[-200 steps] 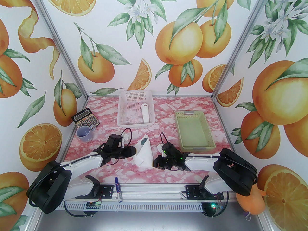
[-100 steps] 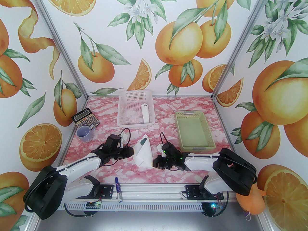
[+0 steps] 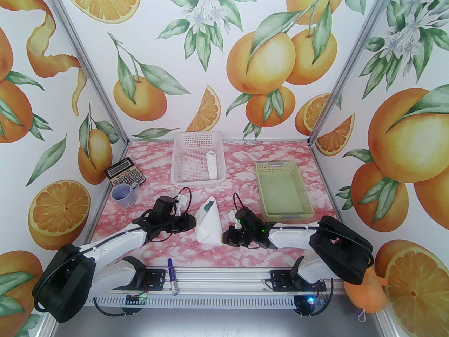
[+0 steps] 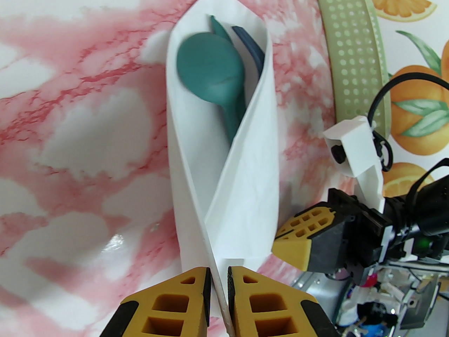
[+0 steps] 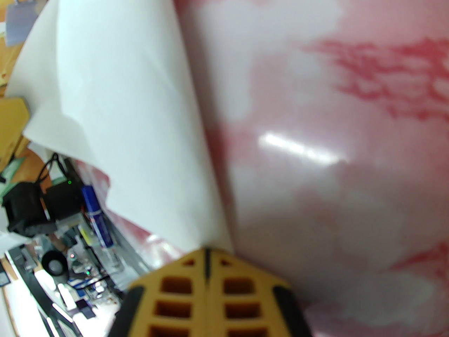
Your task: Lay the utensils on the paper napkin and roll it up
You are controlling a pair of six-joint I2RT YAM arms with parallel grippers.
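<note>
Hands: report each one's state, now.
Left hand: closed on the paper napkin edge.
Right hand: closed, tips at the napkin; grip on it cannot be told.

Both arms lie low and stretched forward from their bases, forearms angled inward toward each other. Left arm [image 3: 115, 239] reaches to the right. Left gripper [image 3: 196, 221] points right with its wrist roughly level, and its fingers [image 4: 191, 293] are nearly together with a narrow slit between them, pinching a thin edge of the napkin [image 4: 245, 188]. Right arm [image 3: 294, 235] reaches to the left. Right gripper [image 3: 225, 239] points left, tips low, fingers [image 5: 242, 286] pressed flat together with no gap. Its tips sit right at the napkin's edge; can't tell if paper is caught. The grippers face each other, near but apart. Green lights are lit on the right wrist.
</note>
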